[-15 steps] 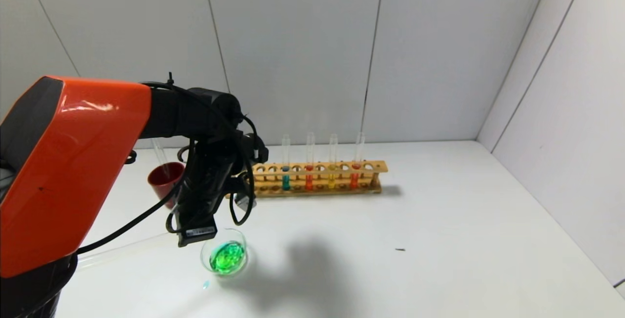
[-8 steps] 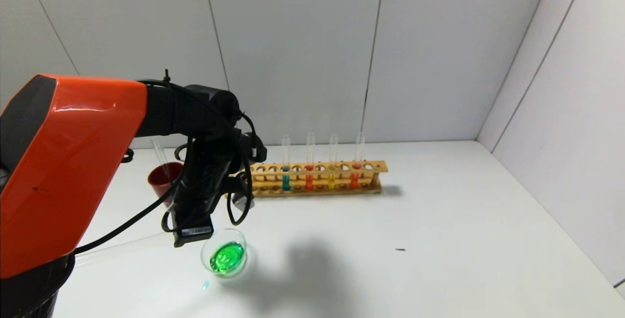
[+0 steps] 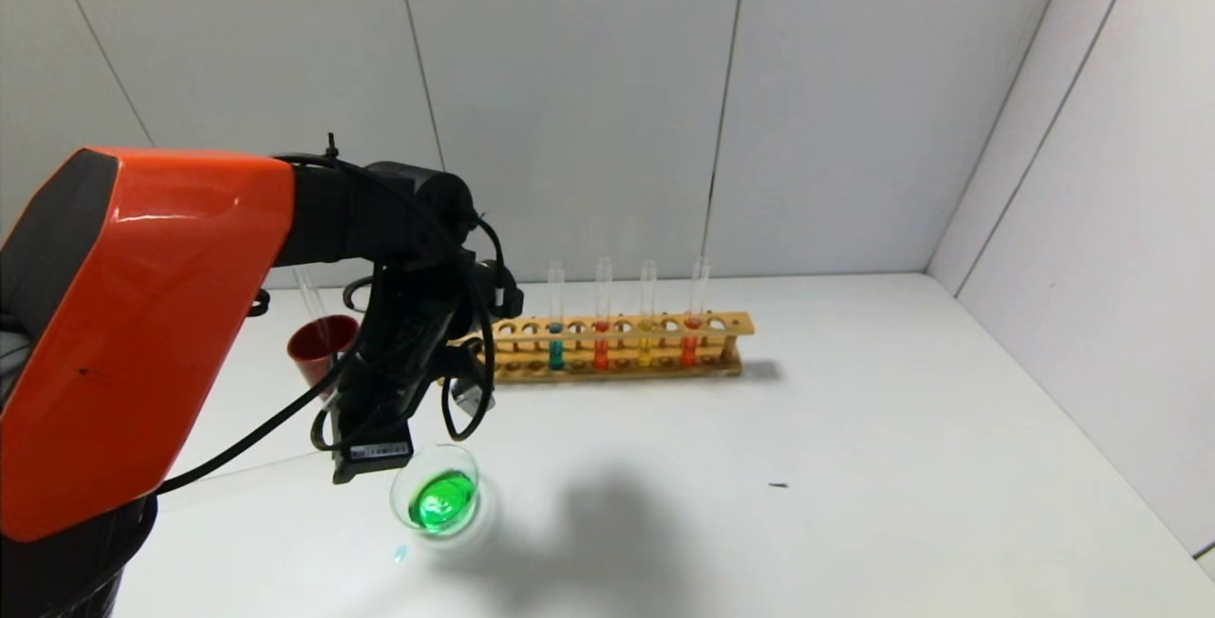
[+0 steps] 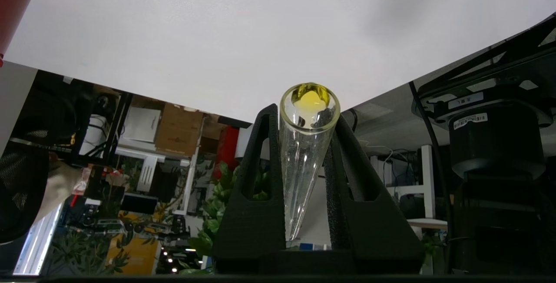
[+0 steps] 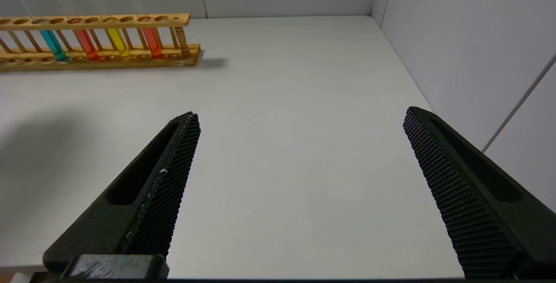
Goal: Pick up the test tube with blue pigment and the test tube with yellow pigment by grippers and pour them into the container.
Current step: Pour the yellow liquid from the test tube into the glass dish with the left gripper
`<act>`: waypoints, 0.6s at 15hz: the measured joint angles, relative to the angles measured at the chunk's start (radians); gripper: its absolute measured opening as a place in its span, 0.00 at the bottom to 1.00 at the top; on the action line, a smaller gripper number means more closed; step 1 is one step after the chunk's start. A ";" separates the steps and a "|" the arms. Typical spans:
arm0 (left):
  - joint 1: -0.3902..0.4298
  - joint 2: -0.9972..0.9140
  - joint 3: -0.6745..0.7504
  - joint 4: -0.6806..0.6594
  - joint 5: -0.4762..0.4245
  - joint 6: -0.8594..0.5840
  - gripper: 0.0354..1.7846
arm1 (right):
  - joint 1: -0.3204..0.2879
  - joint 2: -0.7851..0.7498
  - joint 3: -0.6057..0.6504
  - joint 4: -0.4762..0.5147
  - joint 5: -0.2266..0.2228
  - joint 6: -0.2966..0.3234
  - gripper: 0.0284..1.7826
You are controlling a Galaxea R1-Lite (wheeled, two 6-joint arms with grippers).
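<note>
My left gripper (image 4: 304,115) is shut on a slim clear test tube (image 4: 304,161) that is almost empty, with a yellow drop at its mouth. In the head view the left wrist (image 3: 380,409) hangs just left of and above the container (image 3: 437,501), a small clear glass dish holding bright green liquid. The fingers are hidden there. A tube with teal liquid shows. An empty clear tube (image 3: 311,300) leans in the red cup (image 3: 318,352). My right gripper (image 5: 300,115) is open and empty above bare table, out of the head view.
A wooden rack (image 3: 617,347) at the back holds teal, orange-red, yellow and orange-red tubes; it also shows in the right wrist view (image 5: 100,39). A small bluish drop (image 3: 401,553) lies on the table near the dish. Walls close in behind and on the right.
The left wrist has drifted slightly left and up beside the dish. The green liquid looked rippled before and now lies calmer.
</note>
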 joint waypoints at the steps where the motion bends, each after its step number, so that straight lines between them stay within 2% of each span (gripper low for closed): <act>1: -0.005 0.007 0.000 0.003 0.000 -0.002 0.16 | 0.000 0.000 0.000 0.000 0.000 0.000 0.96; 6: -0.027 0.030 0.004 0.024 0.005 -0.002 0.16 | 0.000 0.000 0.000 0.000 0.000 0.000 0.96; 9: -0.036 0.036 0.013 0.030 0.040 -0.009 0.16 | 0.000 0.000 0.000 0.000 0.001 0.000 0.96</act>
